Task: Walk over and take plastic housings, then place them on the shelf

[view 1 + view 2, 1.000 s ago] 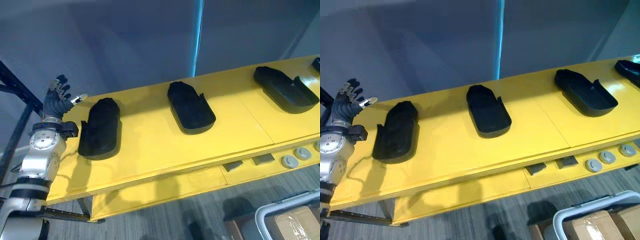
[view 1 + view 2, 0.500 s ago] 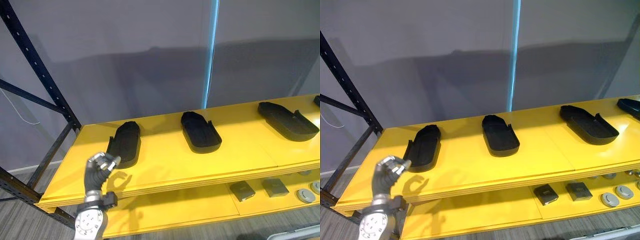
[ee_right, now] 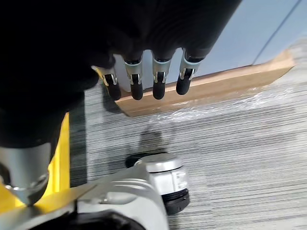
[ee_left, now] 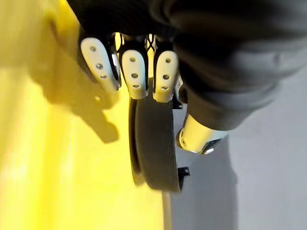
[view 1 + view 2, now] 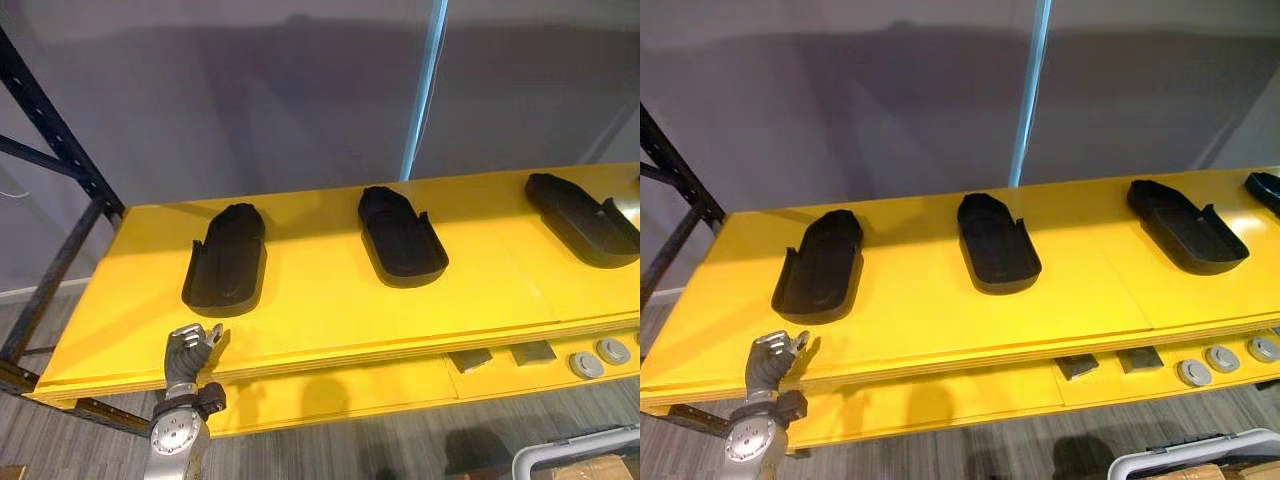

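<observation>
Three black plastic housings lie in a row on the yellow shelf (image 5: pixel 330 320): a left housing (image 5: pixel 228 262), a middle one (image 5: pixel 402 238) and a right one (image 5: pixel 585 218). A further housing (image 5: pixel 1265 190) peeks in at the far right edge. My left hand (image 5: pixel 190 350) hovers at the shelf's front edge, just below and in front of the left housing, fingers curled and holding nothing. In the left wrist view the curled fingers (image 4: pixel 134 72) sit apart from that housing (image 4: pixel 153 148). My right hand (image 3: pixel 159 81) hangs over the floor with straight fingers, empty.
A lower yellow shelf holds grey round discs (image 5: pixel 598 358) and small dark blocks (image 5: pixel 468 360). A black rack upright (image 5: pixel 50 140) stands at the left. A white bin with a cardboard box (image 5: pixel 585 462) sits at the bottom right. A wrapped board (image 3: pixel 216 91) lies on the carpet.
The camera has shifted. My left hand has drawn back from beside the left housing to the shelf's front edge, and its fingers have curled shut. The housings stay put.
</observation>
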`<state>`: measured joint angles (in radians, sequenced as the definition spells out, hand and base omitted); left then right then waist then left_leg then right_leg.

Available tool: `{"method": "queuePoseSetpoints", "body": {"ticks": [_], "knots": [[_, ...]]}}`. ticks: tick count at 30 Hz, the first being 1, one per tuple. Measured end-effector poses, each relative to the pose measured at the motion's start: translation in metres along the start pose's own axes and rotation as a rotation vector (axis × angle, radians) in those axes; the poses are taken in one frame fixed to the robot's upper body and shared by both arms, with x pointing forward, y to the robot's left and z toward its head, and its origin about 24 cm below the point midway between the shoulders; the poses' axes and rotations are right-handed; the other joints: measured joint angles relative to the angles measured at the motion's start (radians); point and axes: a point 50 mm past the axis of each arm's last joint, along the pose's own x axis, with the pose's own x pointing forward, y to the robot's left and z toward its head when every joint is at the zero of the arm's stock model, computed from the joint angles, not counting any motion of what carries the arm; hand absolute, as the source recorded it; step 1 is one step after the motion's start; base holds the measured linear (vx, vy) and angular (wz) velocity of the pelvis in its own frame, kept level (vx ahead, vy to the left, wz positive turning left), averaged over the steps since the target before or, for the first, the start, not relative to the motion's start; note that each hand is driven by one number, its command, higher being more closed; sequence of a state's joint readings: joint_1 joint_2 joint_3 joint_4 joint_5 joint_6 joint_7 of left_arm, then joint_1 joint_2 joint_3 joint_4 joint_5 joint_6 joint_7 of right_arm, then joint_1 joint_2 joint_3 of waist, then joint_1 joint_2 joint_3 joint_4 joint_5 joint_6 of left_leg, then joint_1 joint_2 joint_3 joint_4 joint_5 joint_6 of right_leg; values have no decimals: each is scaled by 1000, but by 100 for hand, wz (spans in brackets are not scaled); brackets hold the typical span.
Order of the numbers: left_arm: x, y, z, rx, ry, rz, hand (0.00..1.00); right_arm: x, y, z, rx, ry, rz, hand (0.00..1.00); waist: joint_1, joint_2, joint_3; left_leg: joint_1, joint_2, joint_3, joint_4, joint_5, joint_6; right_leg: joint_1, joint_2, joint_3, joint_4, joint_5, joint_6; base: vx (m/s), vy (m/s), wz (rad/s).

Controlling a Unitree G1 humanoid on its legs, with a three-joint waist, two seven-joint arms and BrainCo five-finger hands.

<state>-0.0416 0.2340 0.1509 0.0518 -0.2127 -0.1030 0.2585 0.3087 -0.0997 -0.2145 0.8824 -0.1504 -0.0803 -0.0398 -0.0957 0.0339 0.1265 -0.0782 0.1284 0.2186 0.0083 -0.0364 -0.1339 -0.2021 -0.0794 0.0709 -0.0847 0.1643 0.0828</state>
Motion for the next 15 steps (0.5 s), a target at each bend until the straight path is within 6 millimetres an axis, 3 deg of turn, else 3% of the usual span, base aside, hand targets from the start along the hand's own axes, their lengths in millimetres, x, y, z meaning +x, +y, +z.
{"method": "queuePoseSetpoints", "body": {"ticks": [5, 14, 15], "knots": [[28, 1, 23, 15, -83, 36, 100, 0, 4, 2, 32, -4, -10, 0, -7, 2, 21, 2, 5, 0, -2, 0, 5, -6, 8, -5, 1, 1, 2, 155, 22, -9], [40, -4, 24, 18, -77, 48, 100, 5, 7, 12, 56, -23, -10, 0, -24, 4, 56, 9, -8, 1, 10, -14, 22, 2, -5, -4, 1, 3, 5, 0, 15, -3], [37, -8, 23, 23, -73, 29, 0, 5, 6, 12, 59, -23, -12, 0, -24, 5, 61, 9, -8, 0, 17, -17, 20, 3, -6, -4, 0, 3, 5, -93, 0, -1]]}}
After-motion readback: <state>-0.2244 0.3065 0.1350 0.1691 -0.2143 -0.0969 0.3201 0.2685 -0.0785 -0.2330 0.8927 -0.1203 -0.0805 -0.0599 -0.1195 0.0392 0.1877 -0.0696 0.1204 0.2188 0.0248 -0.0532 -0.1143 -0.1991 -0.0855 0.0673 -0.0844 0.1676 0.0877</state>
